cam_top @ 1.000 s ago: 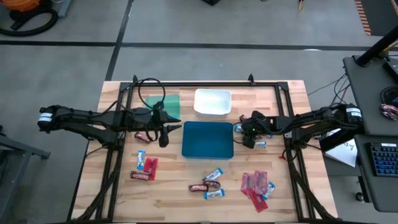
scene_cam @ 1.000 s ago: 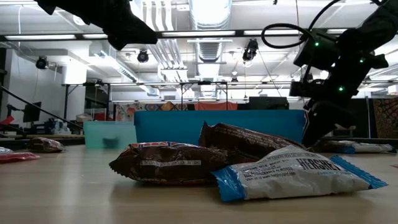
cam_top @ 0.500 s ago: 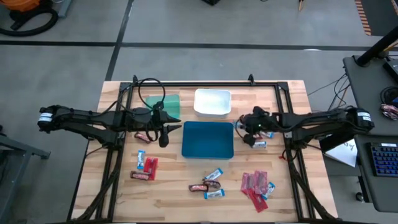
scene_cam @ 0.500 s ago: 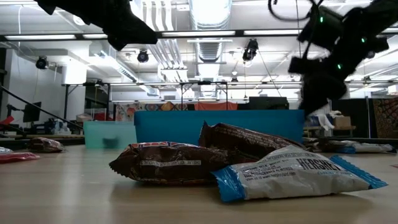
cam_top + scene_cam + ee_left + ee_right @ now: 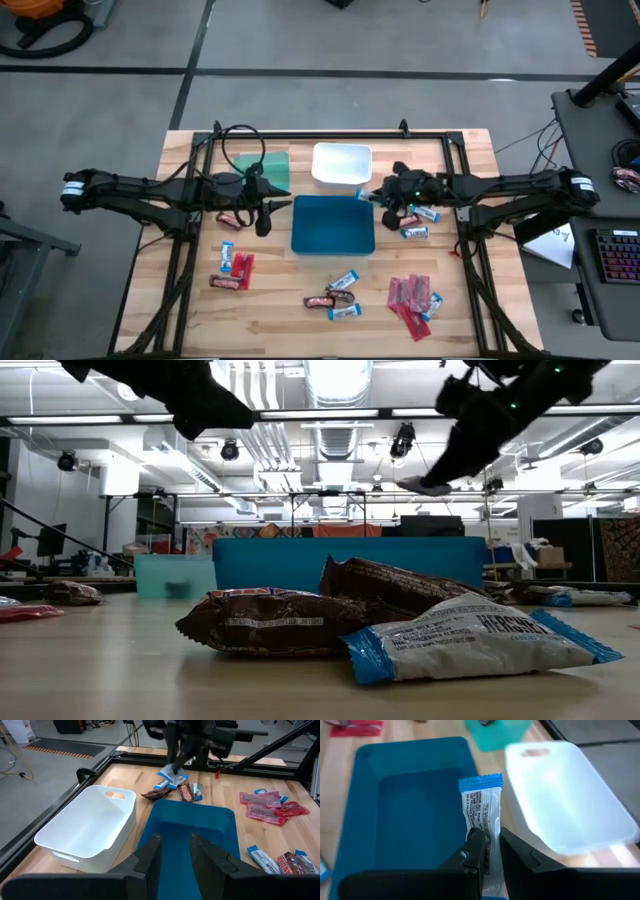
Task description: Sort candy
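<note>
The right gripper (image 5: 488,851) pinches a blue-and-white candy bar (image 5: 483,817) upright above the blue tray (image 5: 365,815), with the white tray (image 5: 580,805) just beside.

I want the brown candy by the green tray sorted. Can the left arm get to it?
Probably yes. The left gripper hovers beside the brown candy, holding nothing, with bare table between them and nothing in the way.

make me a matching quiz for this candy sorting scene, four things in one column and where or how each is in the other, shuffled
Things:
1. blue-and-white bar
2. white tray
3. red packets
4. left gripper

Places or states:
A. lying in a heap on the table near the right front
B. hanging beside the blue tray, holding nothing
C. pinched between the right gripper's fingers
D. at the table's back edge, next to the green tray

Pairs: 1-C, 2-D, 3-A, 4-B
</note>
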Available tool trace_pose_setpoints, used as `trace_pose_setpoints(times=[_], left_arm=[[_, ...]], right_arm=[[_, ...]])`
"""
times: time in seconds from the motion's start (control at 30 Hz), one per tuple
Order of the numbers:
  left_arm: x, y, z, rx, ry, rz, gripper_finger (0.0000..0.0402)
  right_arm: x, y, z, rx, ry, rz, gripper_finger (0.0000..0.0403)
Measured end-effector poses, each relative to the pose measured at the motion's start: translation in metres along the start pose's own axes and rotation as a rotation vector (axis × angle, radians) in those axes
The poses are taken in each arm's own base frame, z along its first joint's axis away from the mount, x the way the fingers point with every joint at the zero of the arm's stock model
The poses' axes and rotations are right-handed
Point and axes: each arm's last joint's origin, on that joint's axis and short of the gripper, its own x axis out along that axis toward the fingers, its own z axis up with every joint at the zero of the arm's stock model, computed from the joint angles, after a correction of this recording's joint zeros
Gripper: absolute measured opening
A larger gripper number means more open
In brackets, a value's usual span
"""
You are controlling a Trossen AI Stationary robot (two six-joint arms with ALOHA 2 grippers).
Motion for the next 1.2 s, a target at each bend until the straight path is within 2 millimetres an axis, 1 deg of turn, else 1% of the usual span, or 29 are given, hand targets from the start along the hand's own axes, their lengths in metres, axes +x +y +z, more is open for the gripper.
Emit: trace_pose_setpoints(times=[0.17, 0.27, 0.47, 0.63, 0.8, 0.9, 1.0, 1.2], left_arm=[[-0.002, 0.0, 0.001, -0.001, -0.004, 0.0, 0.0086], [-0.004, 0.001, 0.001, -0.002, -0.007, -0.001, 0.0086], [-0.008, 0.001, 0.003, -0.008, -0.016, -0.002, 0.0086], [-0.01, 0.002, 0.002, -0.017, -0.009, -0.001, 0.0086], [-0.01, 0.002, 0.001, -0.036, 0.008, 0.0, 0.0086], [-0.01, 0.002, 0.0, -0.048, 0.016, 0.001, 0.0086], [-0.01, 0.002, -0.001, -0.049, 0.021, 0.001, 0.0086], [-0.01, 0.002, -0.002, -0.056, 0.03, 0.0, 0.0086]], right_arm=[[0.028, 0.012, 0.008, -0.082, 0.031, 0.031, 0.0042], [0.048, 0.015, 0.009, -0.119, 0.084, 0.031, 0.0042], [0.083, 0.02, 0.002, -0.169, 0.185, 0.035, 0.0042], [0.103, 0.023, -0.002, -0.193, 0.243, 0.038, 0.0043], [0.114, 0.025, -0.001, -0.195, 0.259, 0.038, 0.0044], [0.117, 0.026, -0.001, -0.195, 0.264, 0.038, 0.0054], [0.118, 0.025, 0.0, -0.18, 0.264, 0.028, 0.0079], [0.115, 0.023, 0.002, -0.17, 0.259, -0.013, 0.0147]])
